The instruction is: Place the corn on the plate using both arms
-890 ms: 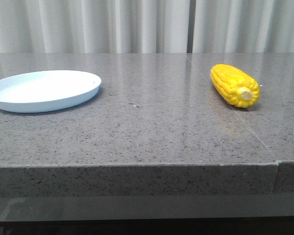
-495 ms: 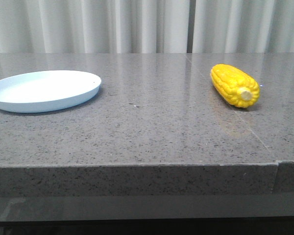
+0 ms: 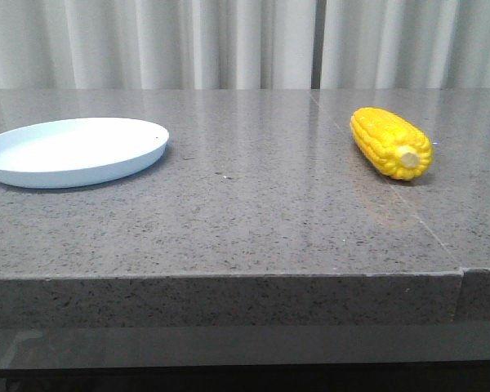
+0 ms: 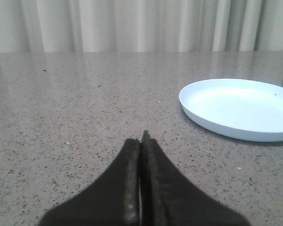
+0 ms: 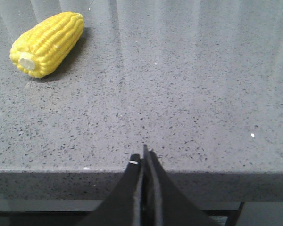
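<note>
The yellow corn (image 3: 391,143) lies on the grey stone table at the right, its cream stub end facing the front edge. It also shows in the right wrist view (image 5: 47,43). The pale blue plate (image 3: 73,150) sits empty at the far left, and shows in the left wrist view (image 4: 240,108). Neither gripper shows in the front view. My left gripper (image 4: 141,141) is shut and empty, well above the table, apart from the plate. My right gripper (image 5: 144,157) is shut and empty, at the table's front edge, well short of the corn.
The grey speckled table (image 3: 253,204) has a front edge close to the camera and a seam (image 3: 461,282) at the right. Pale curtains (image 3: 245,41) hang behind the table.
</note>
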`<state>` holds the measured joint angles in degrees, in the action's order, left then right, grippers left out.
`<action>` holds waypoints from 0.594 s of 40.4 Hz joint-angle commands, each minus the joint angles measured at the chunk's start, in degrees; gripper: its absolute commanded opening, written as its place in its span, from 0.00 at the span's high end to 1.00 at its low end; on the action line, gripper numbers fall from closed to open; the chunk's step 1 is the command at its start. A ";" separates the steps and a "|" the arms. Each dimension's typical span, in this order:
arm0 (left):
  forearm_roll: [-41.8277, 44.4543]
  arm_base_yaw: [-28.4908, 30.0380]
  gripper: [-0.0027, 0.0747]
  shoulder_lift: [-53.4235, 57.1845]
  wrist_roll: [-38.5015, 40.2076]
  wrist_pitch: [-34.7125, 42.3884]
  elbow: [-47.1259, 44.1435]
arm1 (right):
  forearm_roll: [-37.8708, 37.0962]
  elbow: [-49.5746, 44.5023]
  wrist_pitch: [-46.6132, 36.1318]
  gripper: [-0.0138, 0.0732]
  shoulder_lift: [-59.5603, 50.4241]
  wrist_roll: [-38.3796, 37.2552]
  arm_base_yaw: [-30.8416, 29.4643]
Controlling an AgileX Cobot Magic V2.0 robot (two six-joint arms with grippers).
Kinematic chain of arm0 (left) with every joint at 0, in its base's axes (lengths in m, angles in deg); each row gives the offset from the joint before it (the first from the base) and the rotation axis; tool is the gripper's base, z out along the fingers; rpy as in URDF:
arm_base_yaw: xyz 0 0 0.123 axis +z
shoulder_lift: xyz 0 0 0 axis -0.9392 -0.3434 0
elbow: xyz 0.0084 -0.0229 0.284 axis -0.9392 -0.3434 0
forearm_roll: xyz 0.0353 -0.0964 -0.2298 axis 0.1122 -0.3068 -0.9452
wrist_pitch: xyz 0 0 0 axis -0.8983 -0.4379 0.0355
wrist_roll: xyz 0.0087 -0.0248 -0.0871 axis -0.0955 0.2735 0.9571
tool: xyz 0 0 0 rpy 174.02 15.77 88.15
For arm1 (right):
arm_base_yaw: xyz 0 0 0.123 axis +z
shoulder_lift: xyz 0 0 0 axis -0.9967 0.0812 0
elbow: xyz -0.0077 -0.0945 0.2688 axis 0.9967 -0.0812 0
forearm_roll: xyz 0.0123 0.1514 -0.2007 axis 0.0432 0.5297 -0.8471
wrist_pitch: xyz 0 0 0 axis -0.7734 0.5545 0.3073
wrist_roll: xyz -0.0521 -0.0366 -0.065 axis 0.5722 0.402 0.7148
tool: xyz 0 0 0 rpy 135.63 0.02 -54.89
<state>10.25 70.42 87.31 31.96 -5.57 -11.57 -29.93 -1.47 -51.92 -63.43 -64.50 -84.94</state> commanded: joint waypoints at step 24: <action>-2.84 0.13 0.99 -0.15 0.24 11.78 11.40 | -0.41 16.72 -5.89 0.92 0.36 0.53 -0.23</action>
<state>8.21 70.42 87.31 31.96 5.53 -6.77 -29.93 8.25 -55.32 -63.43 -64.50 -84.94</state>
